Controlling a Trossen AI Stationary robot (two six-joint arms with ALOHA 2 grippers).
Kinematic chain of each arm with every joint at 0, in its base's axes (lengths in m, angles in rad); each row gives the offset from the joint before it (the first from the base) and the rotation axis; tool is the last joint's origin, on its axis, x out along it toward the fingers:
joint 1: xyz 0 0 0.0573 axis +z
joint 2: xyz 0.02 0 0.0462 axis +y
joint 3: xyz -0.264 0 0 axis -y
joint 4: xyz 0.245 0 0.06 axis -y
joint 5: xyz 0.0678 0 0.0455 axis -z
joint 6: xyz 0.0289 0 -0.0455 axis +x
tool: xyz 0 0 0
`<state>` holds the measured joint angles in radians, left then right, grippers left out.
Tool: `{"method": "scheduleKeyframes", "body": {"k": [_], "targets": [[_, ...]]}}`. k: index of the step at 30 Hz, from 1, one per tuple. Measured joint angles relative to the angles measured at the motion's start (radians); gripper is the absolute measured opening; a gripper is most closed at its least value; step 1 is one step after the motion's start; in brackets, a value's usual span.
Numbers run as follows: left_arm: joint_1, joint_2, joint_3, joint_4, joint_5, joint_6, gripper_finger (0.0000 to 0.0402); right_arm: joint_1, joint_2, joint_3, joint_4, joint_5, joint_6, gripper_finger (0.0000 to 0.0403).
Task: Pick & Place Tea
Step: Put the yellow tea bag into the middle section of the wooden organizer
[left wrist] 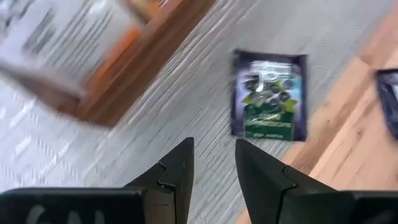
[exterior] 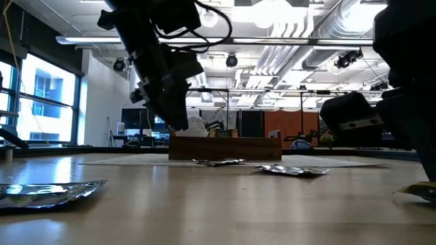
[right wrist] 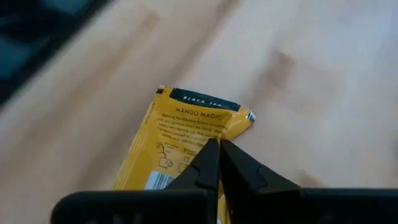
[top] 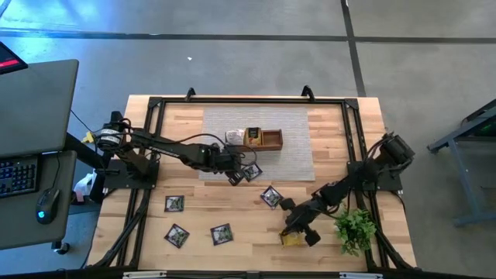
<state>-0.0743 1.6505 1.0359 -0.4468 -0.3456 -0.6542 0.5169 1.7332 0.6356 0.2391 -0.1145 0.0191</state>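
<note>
My right gripper (right wrist: 217, 146) has pinched its fingers onto the yellow sachet (right wrist: 186, 140) at five o'clock on the table (top: 194, 232), beside the plant (top: 355, 227). I judge this the pick; next comes a lift toward the tray (top: 267, 139) at twelve. It reads "BLACK TEA, MANGO MAGIC". My left gripper (left wrist: 214, 165), fingers apart and empty, hovers near a dark sachet (left wrist: 268, 96).

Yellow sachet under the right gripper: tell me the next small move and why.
Probably lift it straight up. The right gripper has its fingers pinched together on the yellow sachet, which lies flat on the bare wood near the plant, far from the wooden tray. A short lift would show whether the pinch holds before carrying it across.
</note>
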Motion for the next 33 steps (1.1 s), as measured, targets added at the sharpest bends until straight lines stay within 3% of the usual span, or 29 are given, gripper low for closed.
{"method": "scheduleKeyframes", "body": {"k": [7,11,15,18,22,33], "targets": [[-0.068,0.001,0.047,0.13,0.022,0.344,0.0115,-0.184,-0.256,-0.001,-0.15,-0.016,-0.08,0.0008],[-0.108,0.001,0.11,0.171,0.023,0.497,0.0115,-0.342,-0.358,-0.001,-0.138,-0.201,-0.041,0.0004],[-0.117,0.001,0.168,0.174,0.025,0.512,0.0115,-0.477,-0.369,0.002,-0.048,-0.443,0.06,0.0004],[-0.115,0.001,0.185,0.172,0.059,0.452,0.0115,-0.546,-0.338,0.002,-0.049,-0.554,0.087,0.0003],[-0.115,0.001,0.189,0.168,0.119,0.462,0.0115,-0.604,-0.285,0.002,-0.039,-0.608,0.115,0.0003],[-0.115,0.023,0.19,0.17,0.121,0.517,0.0115,-0.732,-0.271,0.003,0.06,-0.689,0.349,0.0004]]}}
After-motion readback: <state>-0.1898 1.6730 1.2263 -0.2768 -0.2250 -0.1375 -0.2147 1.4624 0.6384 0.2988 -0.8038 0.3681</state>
